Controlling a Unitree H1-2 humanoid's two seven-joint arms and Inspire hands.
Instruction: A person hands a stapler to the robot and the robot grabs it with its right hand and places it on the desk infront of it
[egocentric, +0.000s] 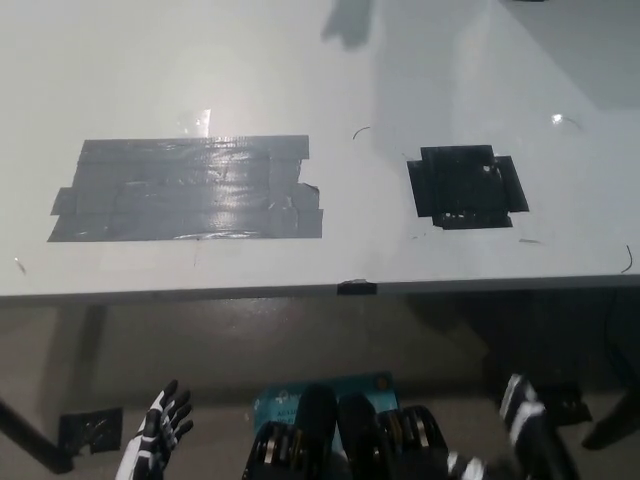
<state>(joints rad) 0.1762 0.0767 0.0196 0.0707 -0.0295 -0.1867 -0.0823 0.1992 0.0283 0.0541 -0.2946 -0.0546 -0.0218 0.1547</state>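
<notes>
No stapler shows in the head view. The white desk (420, 70) fills the upper part of the picture. My left hand (160, 432) hangs low at the lower left, below the desk's front edge, with its fingers apart and nothing in it. At the lower right, also below the edge, is my right hand (527, 415), dark and partly cut off by the frame. Nothing can be seen in it.
A wide patch of grey tape (190, 190) lies on the desk's left half and a smaller black tape square (465, 187) on its right half. A bit of black tape (357, 288) marks the front edge. A soft shadow (350, 25) falls at the far edge.
</notes>
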